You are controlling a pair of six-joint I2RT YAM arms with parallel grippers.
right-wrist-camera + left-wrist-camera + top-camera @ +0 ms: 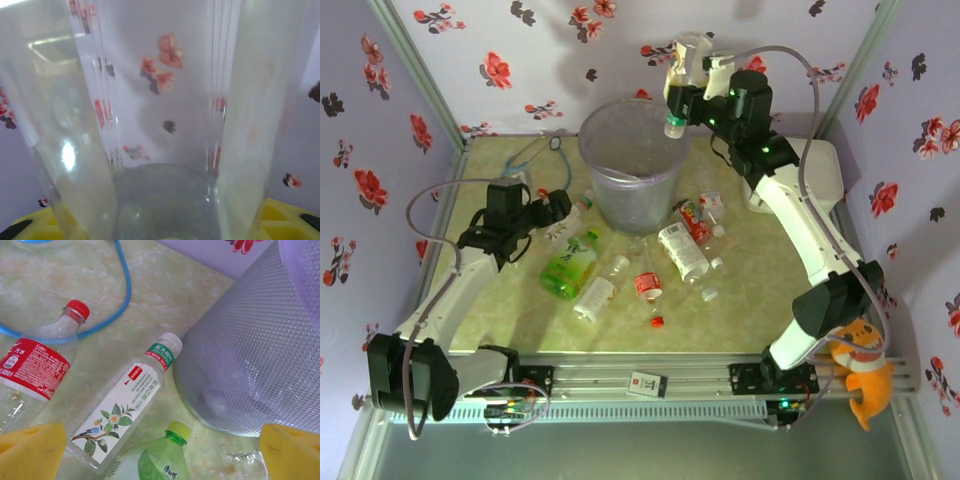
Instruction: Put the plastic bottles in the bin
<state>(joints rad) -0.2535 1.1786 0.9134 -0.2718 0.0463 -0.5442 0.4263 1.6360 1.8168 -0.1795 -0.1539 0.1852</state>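
Up at top centre of the overhead view, the right gripper pinches a clear bottle above the bin, its label too blurred to read. Left of the bin, the left gripper hangs spread wide over loose bottles, partly hiding one.

1 clear bottle is held cap-down by the right gripper above the far right rim of the bin, which stands near the far edge of the table. The left gripper is spread wide just left of the bin. A green-labelled bottle and others are scattered mid-table.
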